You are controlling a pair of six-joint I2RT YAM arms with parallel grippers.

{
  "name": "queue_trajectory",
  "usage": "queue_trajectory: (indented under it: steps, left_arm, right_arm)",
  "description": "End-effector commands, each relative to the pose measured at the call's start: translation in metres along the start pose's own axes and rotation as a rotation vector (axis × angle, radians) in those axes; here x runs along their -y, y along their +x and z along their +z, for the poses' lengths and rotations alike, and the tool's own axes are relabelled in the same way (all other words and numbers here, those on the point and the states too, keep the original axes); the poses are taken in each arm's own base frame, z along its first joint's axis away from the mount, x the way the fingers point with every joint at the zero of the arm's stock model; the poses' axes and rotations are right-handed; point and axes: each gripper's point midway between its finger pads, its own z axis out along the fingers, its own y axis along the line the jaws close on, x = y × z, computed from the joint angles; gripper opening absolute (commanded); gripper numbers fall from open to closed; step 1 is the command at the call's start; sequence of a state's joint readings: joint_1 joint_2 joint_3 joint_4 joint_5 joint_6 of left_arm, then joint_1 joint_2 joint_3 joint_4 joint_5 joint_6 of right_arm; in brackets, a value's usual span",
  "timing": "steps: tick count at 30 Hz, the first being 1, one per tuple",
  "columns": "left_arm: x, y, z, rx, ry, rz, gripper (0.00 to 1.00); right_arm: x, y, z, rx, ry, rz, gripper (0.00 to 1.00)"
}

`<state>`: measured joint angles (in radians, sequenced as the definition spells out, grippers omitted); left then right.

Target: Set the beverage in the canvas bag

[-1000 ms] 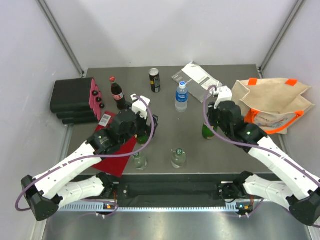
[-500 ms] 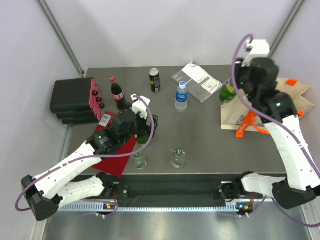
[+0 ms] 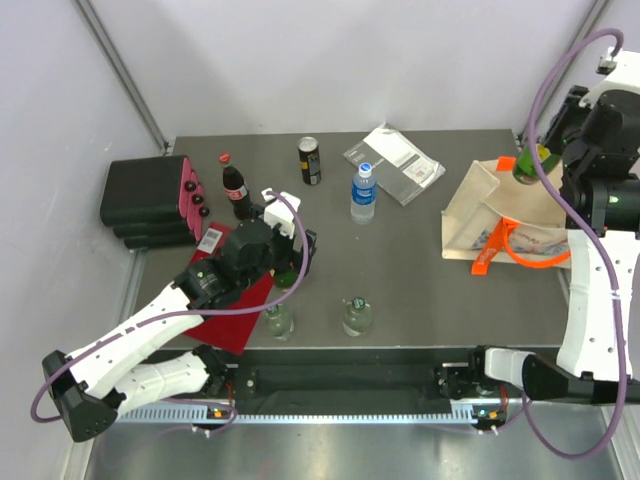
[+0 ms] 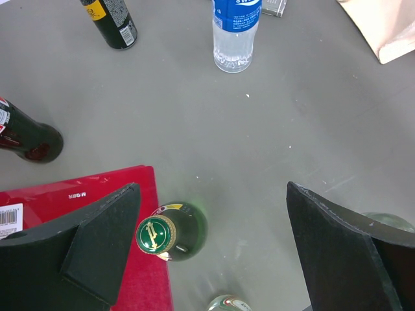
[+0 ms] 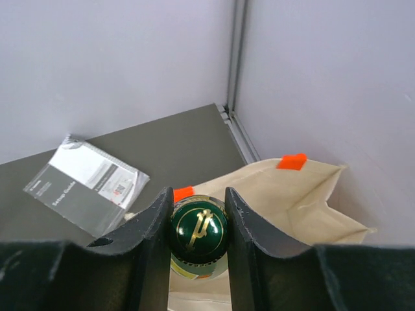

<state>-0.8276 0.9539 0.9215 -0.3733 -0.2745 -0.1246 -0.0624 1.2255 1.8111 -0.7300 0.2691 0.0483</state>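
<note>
At the far right corner, the right gripper (image 5: 198, 197) is holding a green bottle (image 5: 198, 233) over the bag (image 3: 468, 215), the left gripper (image 4: 211, 214) gaping.

Bright, even, diffuse light fills every view; shadows on the dark grey tabletop (image 3: 400, 270) are faint and soft. The left wrist view's near black fingers (image 4: 337, 253) and the clear glass bottle (image 4: 227, 303) at its bottom edge are fairly sharp; the gold-printed green bottle cap (image 5: 198, 231) is sharp.
</note>
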Motion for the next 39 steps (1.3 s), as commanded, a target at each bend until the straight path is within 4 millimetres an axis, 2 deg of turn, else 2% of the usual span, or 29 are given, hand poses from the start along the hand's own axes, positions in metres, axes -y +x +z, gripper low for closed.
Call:
queue_trajectory:
  steps: [1,2,3,4,5,6,7,8,9,10,11,13,23,25,26,27,29,30,34,39]
  left_arm:
    - [0.002,-0.01,0.001,0.042,0.007,-0.007,0.98]
    - [0.001,-0.01,0.0,0.042,0.006,-0.005,0.98]
    - [0.001,-0.01,0.001,0.042,0.006,-0.005,0.98]
    - [0.001,-0.009,0.001,0.04,0.005,-0.005,0.98]
    - [0.002,-0.01,0.001,0.042,0.007,-0.005,0.98]
    - [0.002,-0.009,0.001,0.04,0.009,-0.005,0.98]
    - [0.002,-0.01,0.001,0.04,0.007,-0.005,0.98]
    - [0.002,-0.009,0.001,0.037,0.007,-0.005,0.98]
    - [0.002,-0.01,0.001,0.042,0.007,-0.005,0.98]
    - [0.002,-0.009,0.001,0.04,0.007,-0.005,0.98]
    - [0.001,-0.009,0.001,0.039,0.005,-0.004,0.98]
    - [0.001,-0.01,0.0,0.042,0.006,-0.005,0.98]
    - [0.002,-0.01,0.0,0.042,0.007,-0.007,0.98]
    - [0.001,-0.011,-0.001,0.046,0.006,-0.008,0.98]
    - [0.001,-0.011,-0.001,0.048,0.005,-0.008,0.98]
    - [0.001,-0.011,-0.001,0.046,0.006,-0.008,0.98]
    - [0.001,-0.01,-0.001,0.045,0.006,-0.007,0.98]
    - [0.001,-0.01,-0.001,0.044,0.008,-0.007,0.98]
    - [0.001,-0.011,-0.001,0.048,0.006,-0.007,0.98]
    - [0.002,-0.012,-0.002,0.05,0.013,-0.009,0.97]
  right_arm:
    - [0.014,-0.046,0.0,0.201,-0.01,0.082,0.0]
    - [0.017,-0.033,0.008,0.179,0.0,0.085,0.0]
    - [0.018,-0.029,0.01,0.182,0.001,0.088,0.0]
    - [0.019,-0.036,0.007,0.224,-0.004,0.096,0.0]
    - [0.018,-0.019,0.016,0.197,-0.003,0.096,0.0]
    - [0.018,-0.014,0.018,0.203,-0.006,0.104,0.0]
    - [0.017,-0.019,0.018,0.243,-0.015,0.112,0.0]
    - [0.017,0.0,0.028,0.214,-0.01,0.111,0.0]
    - [0.018,0.005,0.031,0.22,-0.008,0.119,0.0]
    - [0.017,-0.001,0.031,0.263,-0.018,0.129,0.0]
    - [0.019,0.016,0.039,0.242,-0.019,0.131,0.0]
    - [0.015,0.019,0.044,0.263,-0.042,0.153,0.0]
    - [0.008,0.08,0.078,0.142,-0.074,0.158,0.0]
    - [0.008,0.085,0.084,0.149,-0.071,0.162,0.0]
    - [0.009,0.094,0.087,0.135,-0.066,0.163,0.0]
    - [0.007,0.094,0.09,0.145,-0.077,0.166,0.0]
    - [0.004,0.107,0.098,0.121,-0.087,0.167,0.0]
    - [0.002,0.105,0.1,0.138,-0.101,0.167,0.0]
    - [0.001,0.122,0.11,0.118,-0.103,0.186,0.0]
    - [-0.008,0.149,0.122,0.059,-0.135,0.217,0.0]
